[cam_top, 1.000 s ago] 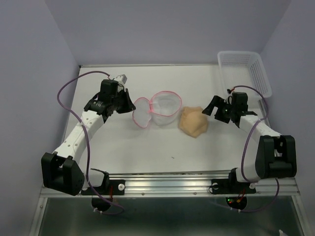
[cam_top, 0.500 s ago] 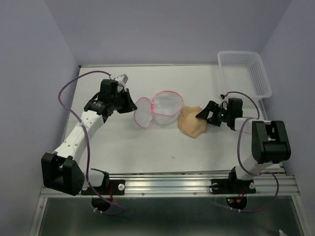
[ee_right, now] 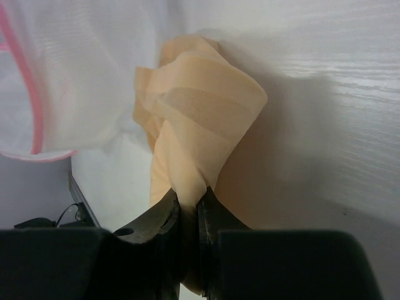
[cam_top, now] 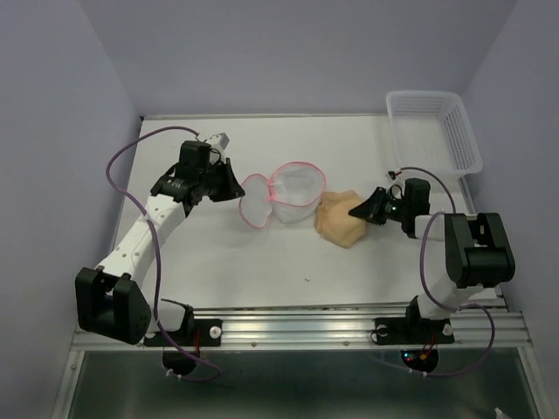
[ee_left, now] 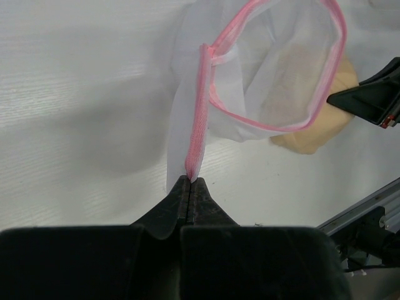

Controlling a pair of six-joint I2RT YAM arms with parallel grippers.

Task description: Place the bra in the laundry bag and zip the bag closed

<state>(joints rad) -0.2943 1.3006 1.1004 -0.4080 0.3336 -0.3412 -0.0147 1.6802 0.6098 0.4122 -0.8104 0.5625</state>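
**Both grippers pinching: left on the bag's rim, right on the bra**

Top external: the laundry bag (cam_top: 290,194) lies mid-table (cam_top: 262,262), a translucent white mesh pouch with a thin pink zipper rim, its mouth gaping open and a flap spread to its left. The left gripper (cam_top: 234,188) meets that flap's edge. The bra (cam_top: 339,223), a beige padded lump, lies outside the bag and just right of it, touching its side. The right gripper (cam_top: 356,210) is at the bra's right edge. A white lattice basket (cam_top: 434,122) stands in the far right corner.

Left wrist: the left gripper (ee_left: 189,182) has its jaws pressed together on the pink rim (ee_left: 199,112), which runs straight up from the fingertips. Beige shows through the mesh of the pouch.

Right wrist: the right gripper (ee_right: 189,200) has its jaws clamped on a fold of the bra (ee_right: 200,119), smooth skin-toned fabric bunched into creases. The mesh bag (ee_right: 69,62) sits just left of it.
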